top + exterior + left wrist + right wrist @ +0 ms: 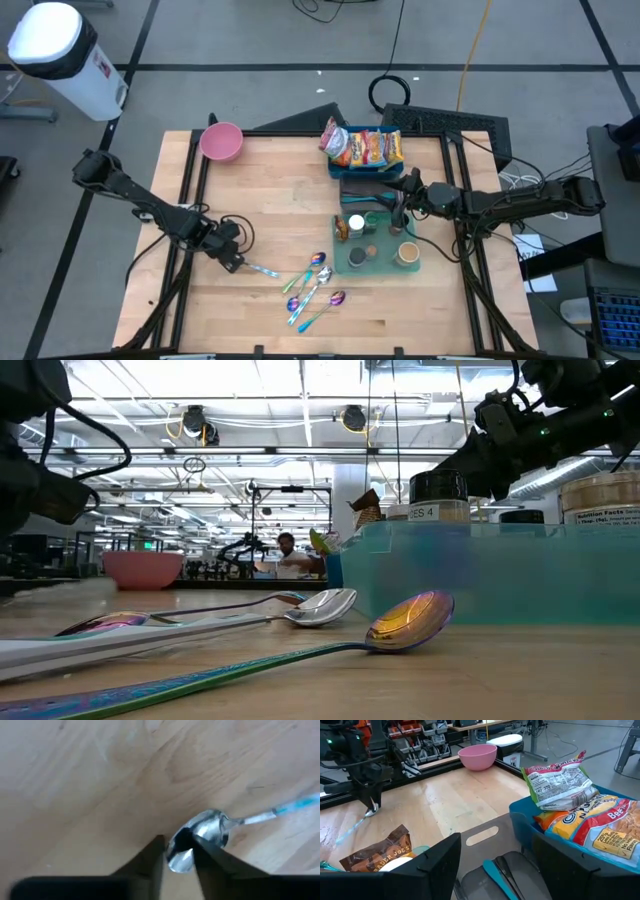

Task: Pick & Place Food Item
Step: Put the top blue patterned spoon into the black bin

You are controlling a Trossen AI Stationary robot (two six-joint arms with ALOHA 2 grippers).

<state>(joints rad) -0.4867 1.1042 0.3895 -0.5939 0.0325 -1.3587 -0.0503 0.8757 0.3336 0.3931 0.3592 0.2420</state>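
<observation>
Wood-topped table point(280, 190) carries two work zones. Left gripper point(232, 258) sits low at the table's left-front, its fingers point(150, 862) closing around the bowl of a silver metal spoon with a pale blue handle point(200, 832); the handle trails outward along the wood, so the spoon is about to be pinched at the bowl end, not yet dragged or lifted clear of the cluster of iridescent spoons point(315, 285).

Right gripper point(400, 205) hovers over the grey lidded box point(500, 870) and teal tray of jars point(378, 250), fingers part open with nothing between them. Judged from its aim, it is staged between the food and a drop point.

Food items, crinkled snack packets in white, orange and yellow point(575, 800), stand upright in a blue plastic bin point(365, 150) at the table's far edge, untouched. A brown snack bag point(377, 847) lies by the tray. Pink bowl point(221, 142) sits empty-looking at the far left corner.

Hard to read: jar contents; packet labels partly cut off; spoon's contact with the wood hidden under the left fingers.
</observation>
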